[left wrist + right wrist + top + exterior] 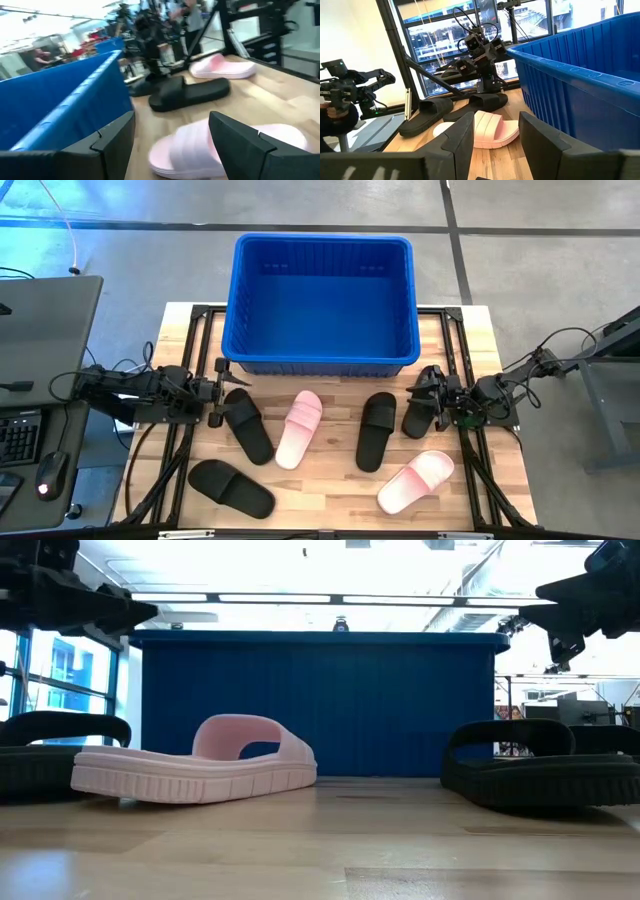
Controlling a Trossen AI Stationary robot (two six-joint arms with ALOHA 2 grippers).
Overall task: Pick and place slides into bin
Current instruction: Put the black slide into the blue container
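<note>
The blue bin (322, 305) stands at the table's far middle. In front of it lie six slides, soles down. They are a black slide (247, 425), a pink slide (299, 428), a black slide (376, 430), a black slide (420, 415), a pink slide (415, 482) and a black slide (231, 487). My left gripper (218, 392) is open and empty, just left of the leftmost far black slide. My right gripper (435, 396) is open and empty over the rightmost black slide. In the low view both grippers hang well above the table, the left one (130, 610) and the right one (550, 590).
The bin's near wall (320, 705) rises just behind the slides. Black frame rails (190, 360) run along the table's left and right sides. A desk with a keyboard and mouse (45, 470) stands left of the table. Bare wood (330, 490) shows between the near slides.
</note>
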